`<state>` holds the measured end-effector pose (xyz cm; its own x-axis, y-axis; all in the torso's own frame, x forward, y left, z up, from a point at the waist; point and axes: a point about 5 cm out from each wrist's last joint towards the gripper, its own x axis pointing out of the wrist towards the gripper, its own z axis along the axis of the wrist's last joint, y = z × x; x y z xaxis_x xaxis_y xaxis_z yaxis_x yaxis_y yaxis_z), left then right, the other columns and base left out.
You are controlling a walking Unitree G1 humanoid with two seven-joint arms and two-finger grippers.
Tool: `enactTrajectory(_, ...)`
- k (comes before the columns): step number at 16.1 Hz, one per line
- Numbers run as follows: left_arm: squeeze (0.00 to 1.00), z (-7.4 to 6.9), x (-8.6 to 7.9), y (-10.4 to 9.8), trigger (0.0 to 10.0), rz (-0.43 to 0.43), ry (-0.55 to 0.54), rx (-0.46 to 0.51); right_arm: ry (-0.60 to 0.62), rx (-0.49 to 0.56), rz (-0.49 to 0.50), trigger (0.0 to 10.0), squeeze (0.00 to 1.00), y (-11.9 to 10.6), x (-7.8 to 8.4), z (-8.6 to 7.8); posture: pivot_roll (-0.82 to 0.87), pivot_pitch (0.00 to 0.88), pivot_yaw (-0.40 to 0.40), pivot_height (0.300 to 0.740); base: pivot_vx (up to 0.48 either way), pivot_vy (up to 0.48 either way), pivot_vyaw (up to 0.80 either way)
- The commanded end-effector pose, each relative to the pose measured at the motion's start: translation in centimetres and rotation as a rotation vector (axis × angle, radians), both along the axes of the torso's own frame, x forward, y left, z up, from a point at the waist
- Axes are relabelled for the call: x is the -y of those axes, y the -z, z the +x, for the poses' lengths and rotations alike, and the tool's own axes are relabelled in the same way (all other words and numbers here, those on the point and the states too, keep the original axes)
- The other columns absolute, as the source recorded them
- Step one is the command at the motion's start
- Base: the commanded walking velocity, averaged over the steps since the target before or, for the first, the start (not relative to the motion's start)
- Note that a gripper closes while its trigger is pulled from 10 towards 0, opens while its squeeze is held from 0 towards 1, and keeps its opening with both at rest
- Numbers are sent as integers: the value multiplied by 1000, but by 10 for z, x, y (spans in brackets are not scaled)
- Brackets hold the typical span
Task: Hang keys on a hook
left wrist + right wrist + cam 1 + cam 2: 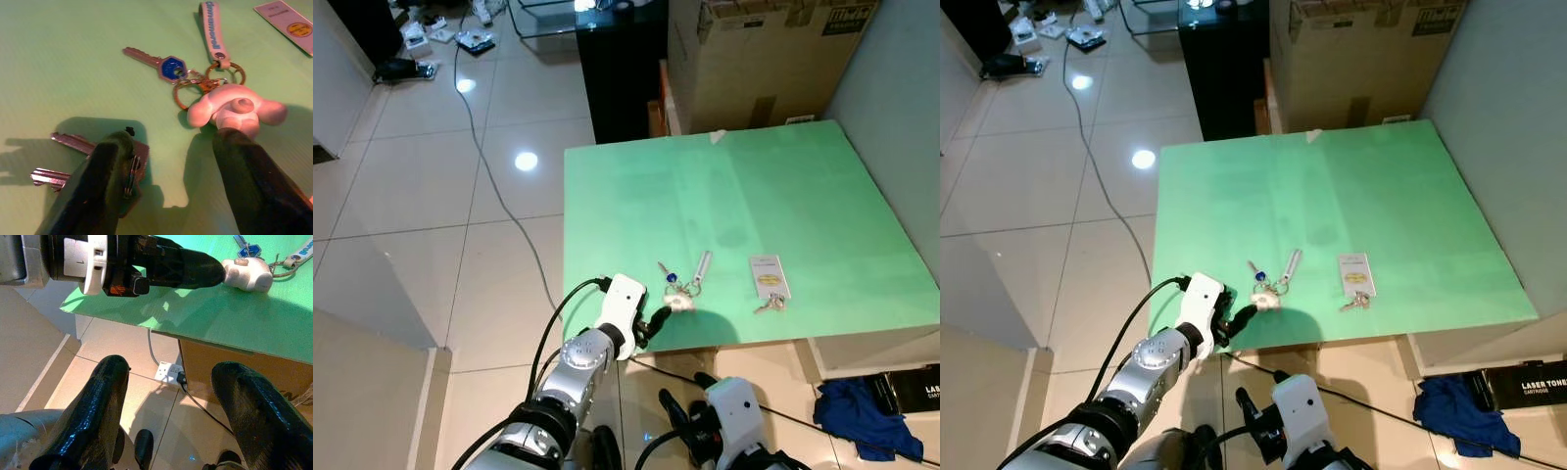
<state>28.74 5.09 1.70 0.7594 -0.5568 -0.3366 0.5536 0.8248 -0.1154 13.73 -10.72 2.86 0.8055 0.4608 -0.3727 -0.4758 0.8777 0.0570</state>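
A large brown cardboard box point(773, 54) is standing behind the green table point(744, 186), its flaps closed, so its contents cannot be told. The tabletop is looking flat and matte, with a smooth even surface.

The keys point(195, 81) are lying near the table's front edge: a silver key with a blue hexagonal head, brass-coloured rings, a pale fabric strap and a rounded, glossy cream figurine point(232, 107). A second pair of plain metal keys point(73, 159) is lying under one finger in the left wrist view. A white rectangular tag point(768, 275) with small keys is resting well to the right.

The left gripper point(658, 319) is reaching over the front edge, its fingers spread apart, one fingertip point(234, 147) touching the figurine, gripping nothing. The right gripper point(171, 396) is held in front of the table edge over the glossy tiled floor point(431, 196), fingers wide apart and holding nothing.
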Motion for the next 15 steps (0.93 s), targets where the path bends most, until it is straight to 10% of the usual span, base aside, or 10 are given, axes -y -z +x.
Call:
enactTrajectory(1, 0, -3, -5, 6, 0, 5, -17, -29, -9, -1, 2, 10000, 0, -1, -2, -4, -291, 224, 122, 727, 0, 0, 0)
enactTrajectory(5, 0, 1, -8, -8, 0, -64, 11, 33, -12, -3, 2, 10000, 0, 0, -3, -4, -279, 219, 128, 727, 0, 0, 0)
enactTrajectory(7, 0, 5, -9, -25, 10000, -105, 26, 91, -14, -5, 3, 10000, 0, 0, -3, -4, -269, 214, 126, 727, 0, 0, 0)
enactTrajectory(9, 0, 7, -13, -25, 10000, -84, 6, 89, -21, -8, 5, 10000, 0, 1, -5, -5, -264, 210, 125, 727, 0, 0, 0)
enactTrajectory(11, 1000, 7, -18, -18, 10000, -31, -8, 72, -27, -8, 6, 10000, 0, 1, -6, -5, -266, 207, 122, 727, 0, 0, 0)
enactTrajectory(15, 1000, 4, -32, -2, 10000, 94, -36, 34, -30, -9, 4, 10000, 0, 0, -5, -7, -277, 199, 118, 727, 0, 0, 0)
